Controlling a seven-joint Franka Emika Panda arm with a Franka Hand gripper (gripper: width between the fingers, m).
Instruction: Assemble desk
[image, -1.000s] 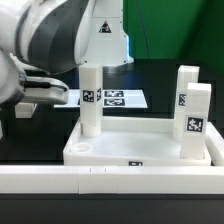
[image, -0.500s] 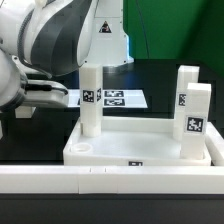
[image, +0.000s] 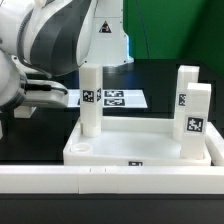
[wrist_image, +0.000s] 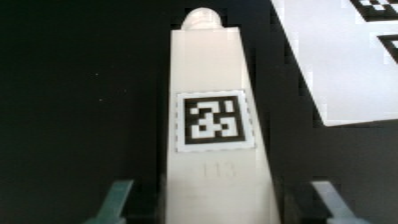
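Tabletop (image: 130, 150): a white, smooth plastic tray with a raised rim, lying flat on the black table (image: 30, 140). In the exterior view it sat at about 5 o'clock from picture centre.
Standing legs: three white square-sided blocks stood upright in the tray, each carrying a black-and-white square marker. One leg (image: 91, 100) rose at the far corner on the exterior view's left; two more (image: 186, 95) (image: 196, 120) stood close together on the exterior view's right.
Empty socket (image: 82, 150): a round recess showed in the tray corner just in front of the left-hand leg.
Open room: the tray floor between the left leg and the right pair was bare. Dark table lay free at 9 o'clock of the tray.
Edges: a long white rail (image: 110, 180) ran along the front, just beside the tray's near rim.
Marker board (image: 112, 98): a thin flat white sheet at 12 o'clock of the tray, lying behind it.
Gripper (wrist_image: 217, 200): in the wrist view its two grey fingers (wrist_image: 118, 200) were closed on a loose leg.
Loose leg (wrist_image: 214, 110): a long white block with a rounded tip and a marker on its face, lying on the black table between the fingers. The fingers held it.
Arm (image: 50, 45): a bulky white and grey body filling 10 o'clock of the exterior view.
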